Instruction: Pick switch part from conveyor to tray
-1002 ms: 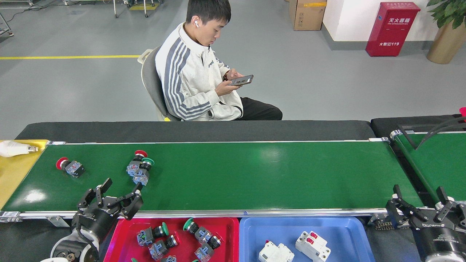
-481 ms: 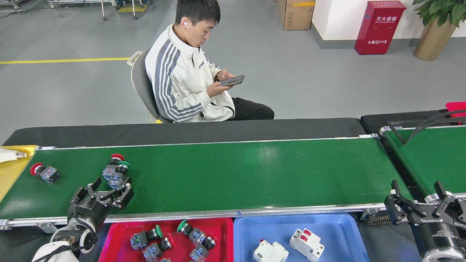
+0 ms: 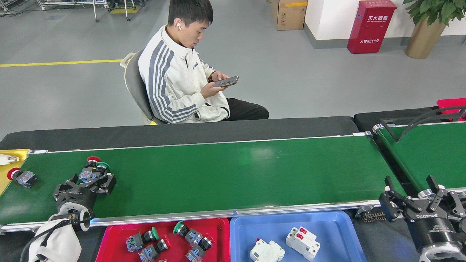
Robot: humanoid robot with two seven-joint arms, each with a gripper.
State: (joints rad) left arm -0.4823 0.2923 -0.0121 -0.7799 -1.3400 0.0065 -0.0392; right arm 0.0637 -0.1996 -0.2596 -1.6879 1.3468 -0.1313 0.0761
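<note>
Now, in the head view, the long glossy dark-green conveyor belt with silver side rails (image 3: 225, 174) is taken as the landmark. Over its left end, the black left gripper (image 3: 90, 183) has been advanced from the near rail up to a pair of push-button switch parts, one red-capped (image 3: 92, 162) and one green-capped (image 3: 101, 168), lying touching each other. Its jaws are seen spread, with the pair's grey bodies between the fingertips; no grip is made yet. Closing appears to be the next step, and both parts could be caught together. A second red-capped switch part (image 3: 21, 177) has been carried almost to the belt's left end. Just below the near rail, the red plastic tray (image 3: 116, 236) holds several switches. At the belt's right end, the black right gripper (image 3: 415, 203) is parked, jaws spread and empty.
</note>
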